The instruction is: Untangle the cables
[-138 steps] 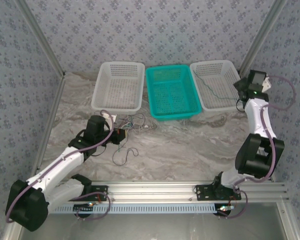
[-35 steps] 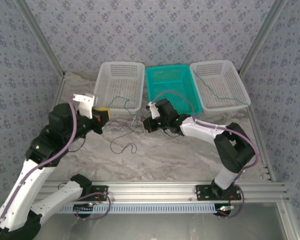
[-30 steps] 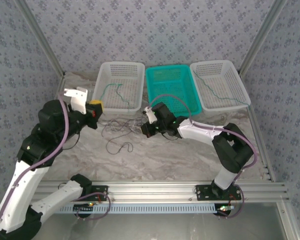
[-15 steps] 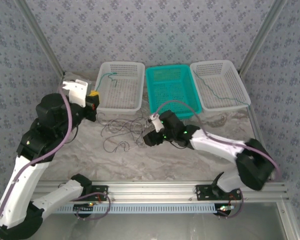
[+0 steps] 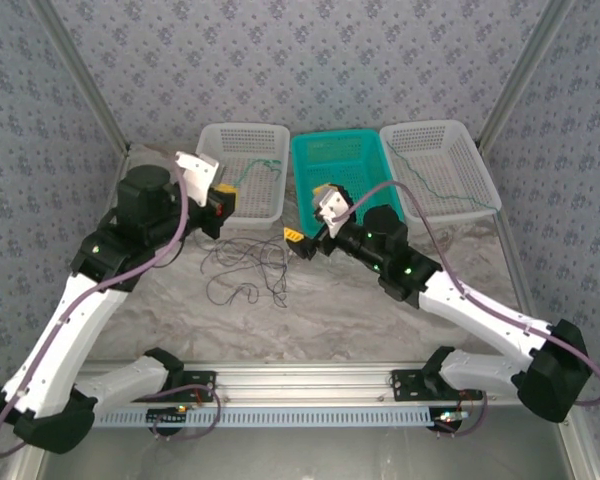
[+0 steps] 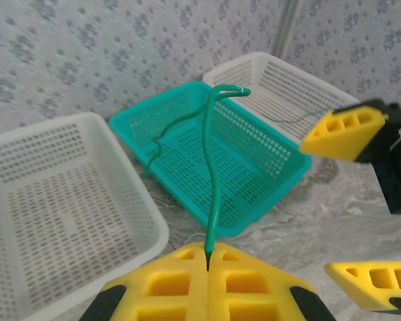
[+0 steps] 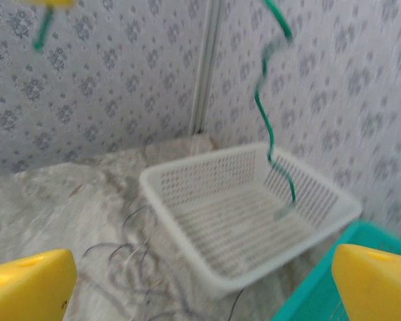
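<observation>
Three baskets stand in a row at the far side of the marbled table (image 5: 380,300): a left white basket (image 5: 242,128), a teal basket (image 5: 340,135) in the middle and a right white basket (image 5: 430,126).

The left gripper (image 5: 223,203) is raised at the near corner of the left white basket. In its wrist view its yellow fingers (image 6: 167,284) are pressed together on the end of a green cable (image 6: 212,187), which rises from the seam between them in a wavy line. From above, this cable trails over the left white basket.

The right gripper (image 5: 298,240) hangs just in front of the teal basket, pointing toward the left arm. Its jaws are spread wide and hold nothing; its wrist view shows the two yellow fingertips (image 7: 27,281) far apart at the lower corners, with the green cable dangling above the left white basket beyond them.

A loose tangle of dark and grey cables (image 5: 245,268) lies on the table in front of the left white basket, below and between the two grippers. A second green cable (image 5: 432,184) lies inside the right white basket, running to its near right corner.
</observation>
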Robot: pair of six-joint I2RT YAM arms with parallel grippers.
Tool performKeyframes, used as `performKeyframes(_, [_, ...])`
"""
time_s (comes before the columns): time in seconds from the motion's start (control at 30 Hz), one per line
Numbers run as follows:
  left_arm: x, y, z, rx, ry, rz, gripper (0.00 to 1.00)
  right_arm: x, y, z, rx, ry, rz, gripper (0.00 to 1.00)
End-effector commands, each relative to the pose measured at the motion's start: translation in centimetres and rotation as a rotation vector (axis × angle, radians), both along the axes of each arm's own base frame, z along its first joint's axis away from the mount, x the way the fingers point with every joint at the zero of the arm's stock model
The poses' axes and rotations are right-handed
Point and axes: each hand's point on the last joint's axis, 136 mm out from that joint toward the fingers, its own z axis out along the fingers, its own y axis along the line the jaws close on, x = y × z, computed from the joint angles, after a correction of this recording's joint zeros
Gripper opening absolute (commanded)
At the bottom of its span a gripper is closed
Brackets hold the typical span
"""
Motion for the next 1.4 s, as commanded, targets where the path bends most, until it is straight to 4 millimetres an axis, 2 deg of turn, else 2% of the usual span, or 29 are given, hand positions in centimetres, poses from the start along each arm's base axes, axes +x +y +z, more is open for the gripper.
performKeyframes(0.0, [0.0,-1.9,-0.3,-0.031,0.015,-0.091,0.00,1.0,1.0,4.9,-0.028,-0.283,0.012,1.00])
performKeyframes(0.17, [0.4,-3.3,-1.6,-0.038,0.063,-0.146,0.00,2.3,1.5,6.1,-0.065,-0.367,0.006,0.99])
performKeyframes(0.3, [0.4,-4.1,-1.7,-0.047,0.072,-0.182,0.00,3.3,1.5,6.3,-0.086,-0.358,0.024,0.90])
performKeyframes(0.33, [0.2,-4.4,-1.5,-0.054,0.067,-0.198,0.00,3.7,1.5,6.1,-0.091,-0.349,0.030,0.83])
performKeyframes(0.43, [-0.2,-4.9,-1.0,-0.067,0.053,-0.239,0.00,5.0,1.1,5.7,-0.089,-0.295,0.030,0.46])
performKeyframes(0.47, [-0.3,-5.0,-0.9,-0.067,0.049,-0.245,0.00,5.2,1.0,5.6,-0.084,-0.281,0.039,0.37])
performKeyframes(0.57, [-0.3,-4.9,-0.7,-0.067,0.043,-0.243,0.00,5.4,0.9,5.2,-0.079,-0.253,0.066,0.20])
performKeyframes(0.63, [-0.3,-4.9,-0.8,-0.065,0.043,-0.241,0.00,5.5,0.9,5.1,-0.080,-0.252,0.071,0.00])
performKeyframes(0.83, [0.2,-4.8,-0.9,-0.057,0.036,-0.219,0.00,5.8,0.2,5.2,-0.065,-0.213,0.055,0.00])
performKeyframes(0.87, [0.5,-4.6,-1.0,-0.054,0.031,-0.204,0.11,6.2,-0.2,5.4,-0.055,-0.207,0.028,0.00])
performKeyframes(0.9, [0.7,-4.4,-0.9,-0.050,0.022,-0.185,0.30,6.8,-0.9,5.8,-0.038,-0.200,-0.016,0.00])
performKeyframes(0.93, [1.0,-4.2,-0.9,-0.049,0.010,-0.167,0.50,7.9,-1.9,6.0,-0.023,-0.184,-0.077,0.00])
performKeyframes(0.97, [1.1,-4.0,-0.7,-0.049,-0.004,-0.154,0.65,8.8,-3.0,6.4,-0.008,-0.173,-0.140,0.00])
performKeyframes(1.03, [1.4,-3.6,-0.6,-0.048,-0.023,-0.127,0.77,11.5,-6.5,6.9,0.038,-0.133,-0.309,0.00])
performKeyframes(1.1, [1.6,-3.4,-0.7,-0.040,-0.030,-0.110,0.79,14.2,-11.0,7.4,0.112,-0.080,-0.485,0.00])
performKeyframes(1.13, [1.7,-3.3,-0.8,-0.036,-0.030,-0.105,0.79,15.6,-14.0,7.1,0.154,-0.040,-0.602,0.00])
performKeyframes(1.17, [1.8,-3.3,-1.0,-0.032,-0.027,-0.100,0.79,16.6,-16.7,8.3,0.210,-0.029,-0.701,0.00])
performKeyframes(1.2, [1.9,-3.3,-1.2,-0.029,-0.023,-0.095,0.80,17.9,-20.0,8.1,0.248,0.004,-0.820,0.00])
performKeyframes(1.27, [2.2,-3.2,-1.7,-0.024,-0.013,-0.087,0.80,19.7,-26.0,6.9,0.295,0.077,-1.041,0.00])
performKeyframes(1.37, [2.4,-3.2,-2.3,-0.023,-0.001,-0.075,0.80,21.7,-31.8,4.2,0.254,0.115,-1.256,0.00])
